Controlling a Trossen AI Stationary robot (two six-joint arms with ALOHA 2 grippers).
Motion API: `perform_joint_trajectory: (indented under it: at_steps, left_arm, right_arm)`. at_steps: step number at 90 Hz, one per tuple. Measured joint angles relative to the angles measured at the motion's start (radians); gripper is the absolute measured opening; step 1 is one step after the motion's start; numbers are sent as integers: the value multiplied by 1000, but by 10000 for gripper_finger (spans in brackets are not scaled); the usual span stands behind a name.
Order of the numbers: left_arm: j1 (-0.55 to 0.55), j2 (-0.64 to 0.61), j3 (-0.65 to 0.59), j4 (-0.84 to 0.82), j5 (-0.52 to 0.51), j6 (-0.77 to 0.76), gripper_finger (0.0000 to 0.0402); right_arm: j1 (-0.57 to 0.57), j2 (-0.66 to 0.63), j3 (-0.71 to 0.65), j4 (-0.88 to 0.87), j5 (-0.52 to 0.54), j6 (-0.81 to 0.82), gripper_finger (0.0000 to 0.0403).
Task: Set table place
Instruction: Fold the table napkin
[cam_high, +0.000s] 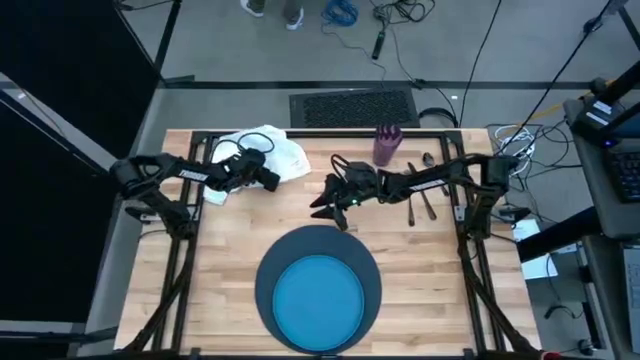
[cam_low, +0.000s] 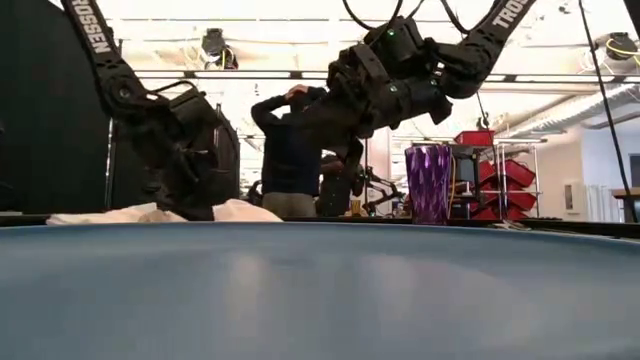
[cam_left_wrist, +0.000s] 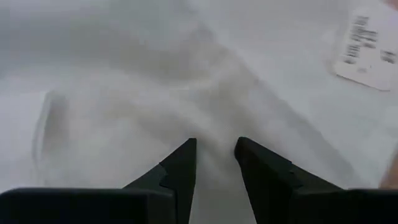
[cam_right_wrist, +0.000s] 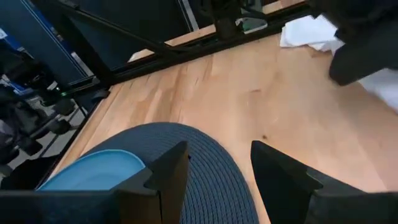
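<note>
The white napkin (cam_high: 283, 150) lies crumpled on the table (cam_high: 220, 260) at its far left. My left gripper (cam_high: 268, 178) is at it, fingers nearly together (cam_left_wrist: 216, 152). The dark grey charger (cam_high: 266, 268) sits at the table's near middle with the blue plate (cam_high: 318, 300) on it. My right gripper (cam_high: 322, 208) hangs open above the bare wood just beyond the charger's far rim (cam_right_wrist: 211, 186), nothing between its fingers (cam_right_wrist: 219, 162). The purple cup (cam_high: 387, 145) stands upright at the far edge. The silver cutlery (cam_high: 420, 198) lies beside it to the right. My left gripper is at the napkin (cam_left_wrist: 216, 127) with its two fingers slightly open, coming down at it on a slant from the table's left. Whether one layer, several or none is between them, I cannot tell. The napkin lies slack on the table beneath the fingers.
A black metal frame (cam_high: 300, 133) runs along the table's far edge and down both sides. Bare wood lies left and right of the charger. In the low view a person (cam_low: 290, 150) stands in the room behind the table.
</note>
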Motion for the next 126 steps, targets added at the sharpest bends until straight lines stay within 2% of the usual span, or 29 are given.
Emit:
perform_joint_trajectory:
  at_steps: [17, 32, 46, 56, 70, 80, 101, 126]
  left_arm:
    - [-113, 2, 1, 39, 158, -36, 107]
    - [-226, 3, 13, 33, 170, -79, 107]
    - [-326, 5, 46, 22, 274, -77, 107]
    - [-376, -2, 71, 0, 289, -56, 107]
    - [-395, -37, 100, 9, 271, -30, 107]
    - [-391, -62, 102, 8, 184, -4, 107]
    - [-360, -91, 103, 10, 41, 0, 107]
    - [-312, -127, 105, 24, -3, -74, 107]
  right_arm:
    - [0, 0, 0, -11, -1, 3, 162]
    - [1, -5, 0, -10, -1, 11, 162]
    - [1, -5, 0, -19, 1, 21, 162]
    - [-7, -5, 0, -64, 19, 13, 162]
    - [-29, -5, 0, -191, 199, -4, 162]
    - [-47, -5, 0, -237, 287, -2, 162]
    - [-42, -5, 0, -218, 299, 23, 162]
    - [-37, -5, 0, -222, 297, 22, 162]
